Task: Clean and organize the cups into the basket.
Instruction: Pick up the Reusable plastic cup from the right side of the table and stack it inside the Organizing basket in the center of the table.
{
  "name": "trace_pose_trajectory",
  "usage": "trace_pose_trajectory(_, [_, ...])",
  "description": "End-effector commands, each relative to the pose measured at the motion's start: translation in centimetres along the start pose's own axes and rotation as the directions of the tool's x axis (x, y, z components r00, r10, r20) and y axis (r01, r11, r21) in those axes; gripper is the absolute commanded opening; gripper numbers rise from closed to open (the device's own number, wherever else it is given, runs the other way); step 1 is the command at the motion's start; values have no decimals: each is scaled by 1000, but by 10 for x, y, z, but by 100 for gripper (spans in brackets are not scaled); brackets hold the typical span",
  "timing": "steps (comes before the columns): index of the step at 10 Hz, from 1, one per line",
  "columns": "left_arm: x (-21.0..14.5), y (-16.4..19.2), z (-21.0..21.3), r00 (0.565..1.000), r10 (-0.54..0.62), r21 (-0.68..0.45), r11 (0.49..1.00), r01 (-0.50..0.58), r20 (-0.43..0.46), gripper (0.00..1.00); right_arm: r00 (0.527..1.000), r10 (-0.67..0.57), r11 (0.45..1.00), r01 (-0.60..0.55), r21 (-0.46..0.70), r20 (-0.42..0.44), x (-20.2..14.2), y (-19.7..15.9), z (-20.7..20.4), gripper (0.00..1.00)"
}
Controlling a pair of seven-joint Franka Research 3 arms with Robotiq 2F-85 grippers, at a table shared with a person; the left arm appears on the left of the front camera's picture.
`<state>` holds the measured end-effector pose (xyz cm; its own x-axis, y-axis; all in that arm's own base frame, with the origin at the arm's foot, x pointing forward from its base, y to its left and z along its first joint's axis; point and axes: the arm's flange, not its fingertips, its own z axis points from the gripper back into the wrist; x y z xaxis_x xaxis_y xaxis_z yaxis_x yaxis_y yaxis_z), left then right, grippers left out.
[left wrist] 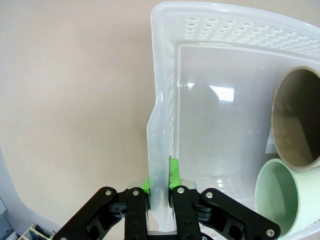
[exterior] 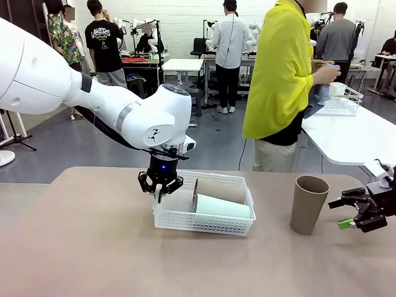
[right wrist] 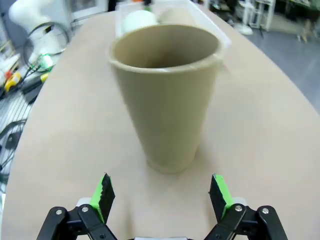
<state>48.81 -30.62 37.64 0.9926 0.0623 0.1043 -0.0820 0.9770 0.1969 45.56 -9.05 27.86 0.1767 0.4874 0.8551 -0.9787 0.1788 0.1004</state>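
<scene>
**Front view.** Progress: two of three cups are stowed.
- Basket (exterior: 204, 224): white lattice, on the table (exterior: 93, 247), directly under the left claw (exterior: 161, 187) and running off to its right.
- Contents, both on their sides just right of that claw: the lying brown cup (exterior: 218, 189) and the mint cup (exterior: 224, 207), side by side.
- Outstanding: the upright brown cup (exterior: 308, 204), standing on the table well apart from the basket and just ahead of the right claw (exterior: 341, 213).
- Cleaning: cannot tell whether any has been done.
- Judged roughly two thirds through. The last cup has yet to be gripped, carried over and laid in.

**Left wrist view.**
- Left claw (left wrist: 160, 194): clenched, its green pads pinching the basket (left wrist: 165, 100) by its short end wall at the rim. The wall runs straight ahead between the fingers.
- Lying brown cup (left wrist: 297, 120): ahead and to the right of the claw, mouth showing.
- Mint cup (left wrist: 280, 200): nearer, close on the claw's right.
- The claw touches neither cup.
- Table (left wrist: 75, 100): bare to the claw's left.

**Right wrist view.**
- Right claw (right wrist: 162, 192): released, jaws spread wide, grasping nothing.
- Upright brown cup (right wrist: 165, 100): straight ahead, centred on the gap, just beyond the fingertips and apart from them.
- Basket (right wrist: 212, 22): farther off behind that cup, blurred, with the mint cup (right wrist: 140, 20) inside.
</scene>
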Motion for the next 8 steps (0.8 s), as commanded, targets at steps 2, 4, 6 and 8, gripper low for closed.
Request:
trace_pose_trajectory(2, [-1, 1, -2, 1000, -4, 6, 1000, 4, -2, 0, 994, -110, 994, 110, -22, 8, 1, -5, -26, 100])
trace_pose_trajectory(4, [-1, 1, -2, 1000, -4, 6, 1000, 4, -2, 0, 994, -106, 994, 105, 22, 18, 2, -6, -37, 100])
trace_pose_trajectory(6, [-1, 1, -2, 1000, -4, 6, 1000, 4, -2, 0, 996, -91, 995, 89, 49, 23, 5, -6, -43, 100])
trace_pose_trajectory(8, [-1, 1, -2, 1000, -4, 6, 1000, 4, -2, 0, 997, -75, 996, 74, 54, 12, 5, -6, -49, 100])
